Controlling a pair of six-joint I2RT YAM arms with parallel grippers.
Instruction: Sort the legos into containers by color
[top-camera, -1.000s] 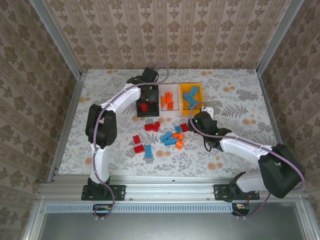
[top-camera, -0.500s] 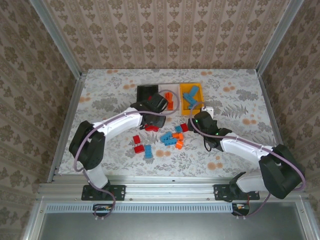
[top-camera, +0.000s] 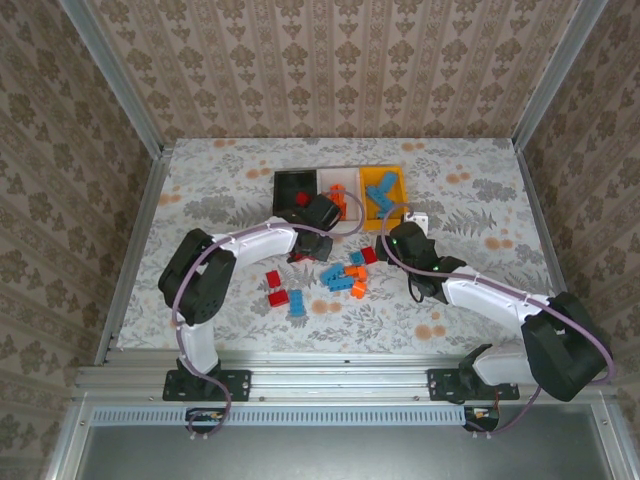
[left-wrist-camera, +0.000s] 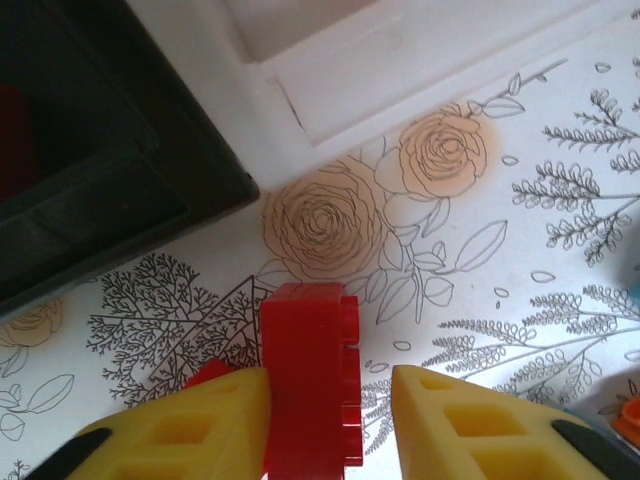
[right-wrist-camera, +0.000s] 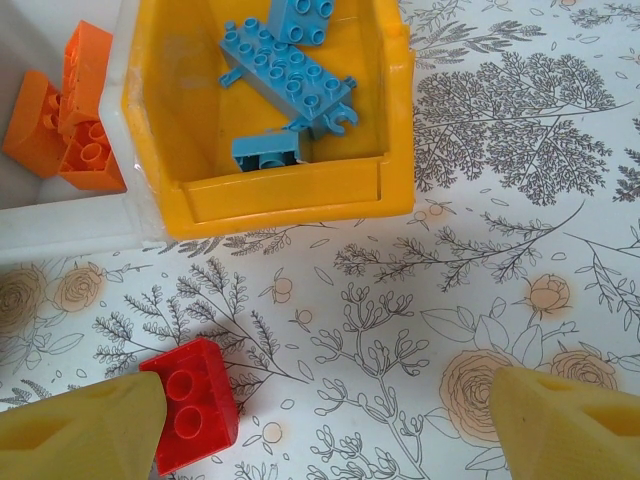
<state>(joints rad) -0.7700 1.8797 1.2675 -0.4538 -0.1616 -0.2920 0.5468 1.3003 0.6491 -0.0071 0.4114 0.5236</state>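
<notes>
Left gripper (left-wrist-camera: 330, 392) straddles red brick (left-wrist-camera: 310, 365) on table, just off corner of black bin (left-wrist-camera: 100, 170). One finger touches brick, other sits just off it: jaws narrowed, not yet pinching. Brick's long axis runs along fingers, so grip falls across short side. Black bin lies up-left of gripper in wrist view, close, red piece (top-camera: 303, 198) inside; likely drop spot. Left arm nearer it. Right gripper (right-wrist-camera: 325, 430) spread wide, empty, second red brick (right-wrist-camera: 192, 415) beside one finger, yellow bin (right-wrist-camera: 290, 195) ahead.

Floral table (top-camera: 220, 170), joined bins (top-camera: 402, 196), scattered legos (top-camera: 345, 278)
</notes>
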